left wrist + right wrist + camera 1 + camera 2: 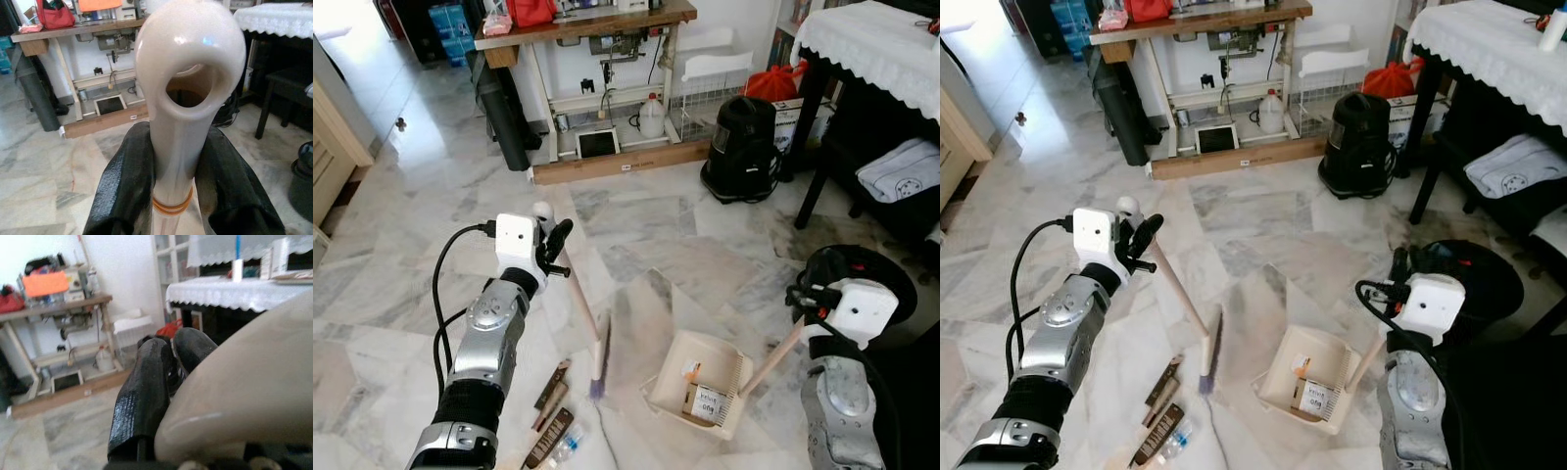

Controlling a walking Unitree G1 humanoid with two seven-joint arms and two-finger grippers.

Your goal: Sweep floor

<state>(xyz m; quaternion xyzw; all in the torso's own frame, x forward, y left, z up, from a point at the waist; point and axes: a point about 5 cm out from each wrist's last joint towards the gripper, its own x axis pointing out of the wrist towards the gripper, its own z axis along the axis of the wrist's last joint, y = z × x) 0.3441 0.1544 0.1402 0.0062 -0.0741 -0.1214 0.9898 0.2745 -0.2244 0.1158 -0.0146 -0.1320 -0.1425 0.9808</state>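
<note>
One broom (583,311) stands tilted on the marble floor (636,220), its bristle head (600,364) resting on the tiles just left of one cream dustpan (700,382). The left gripper (552,245) is clenched around the top of the broom handle; the left wrist view shows both black fingers (124,181) pressed against the cream shaft below its looped end (188,63). The right gripper (800,299) grasps the dustpan handle (771,358), and the right wrist view shows its fingers (146,391) closed beside the rounded handle end (244,387). The dustpan holds two pieces of litter: a small carton (707,401) and an orange scrap (691,370). On the floor left of the bristles lie three brown wrappers (551,384) and one crushed clear bottle (565,448). Beyond the working area stand one wooden table (587,24), one black vacuum cleaner (741,149) and one white jug (651,117). A table with a lace cloth (871,44) borders the right side.
</note>
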